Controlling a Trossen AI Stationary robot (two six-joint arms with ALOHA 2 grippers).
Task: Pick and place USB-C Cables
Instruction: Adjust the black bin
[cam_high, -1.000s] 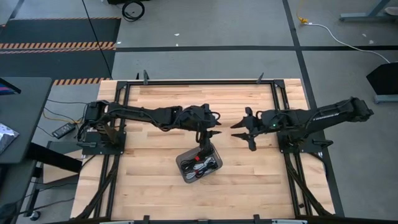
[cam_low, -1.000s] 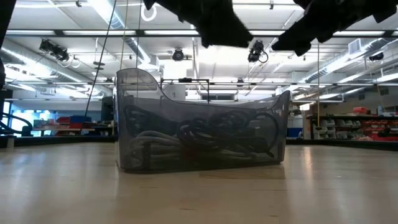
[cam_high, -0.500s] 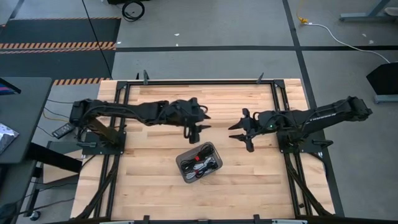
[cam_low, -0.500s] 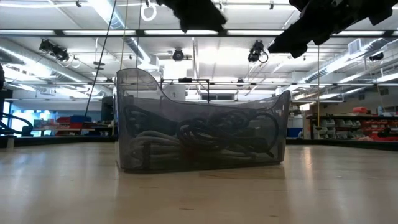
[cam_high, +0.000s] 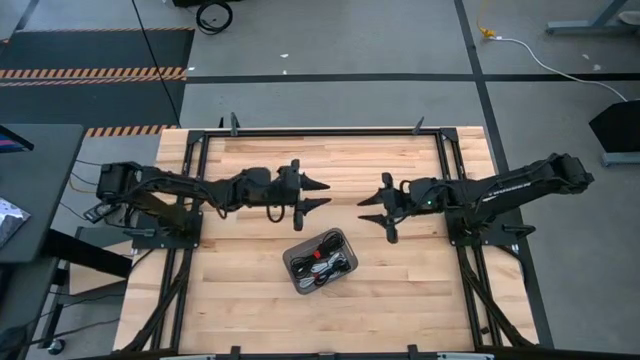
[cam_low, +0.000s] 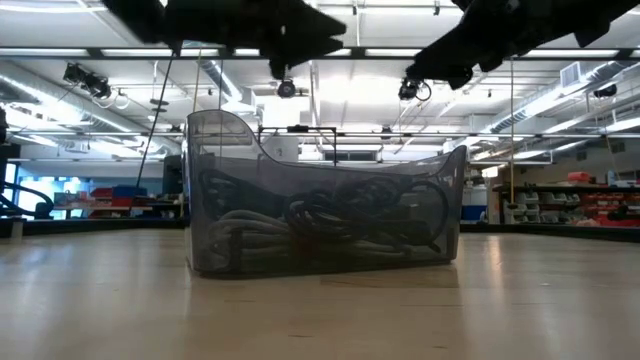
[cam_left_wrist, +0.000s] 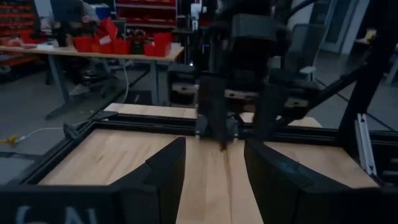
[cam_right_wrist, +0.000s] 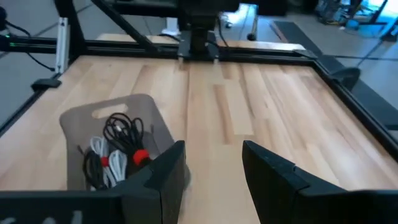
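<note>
Several coiled USB-C cables, black and white, some with a red band, lie in a heap inside the grey tray near the table's middle. They show in the right wrist view as cables in the tray, and through the tray wall in the low view. My left gripper hangs open in the air, beyond and left of the tray, and holds nothing. My right gripper is open and bare too, beyond and right of the tray. The two face each other, and both stand above the tray's height.
The tray stands on the bare wooden table top, with open wood all around it. A black metal frame runs along the table's edges. The arms' bases sit at the left and right edges.
My left gripper has drawn back from above the tray toward the table's left and far side, and has tipped from a downward slant to nearly level. My right gripper has crept a little toward the table's left. The cables and the tray have stayed put.
</note>
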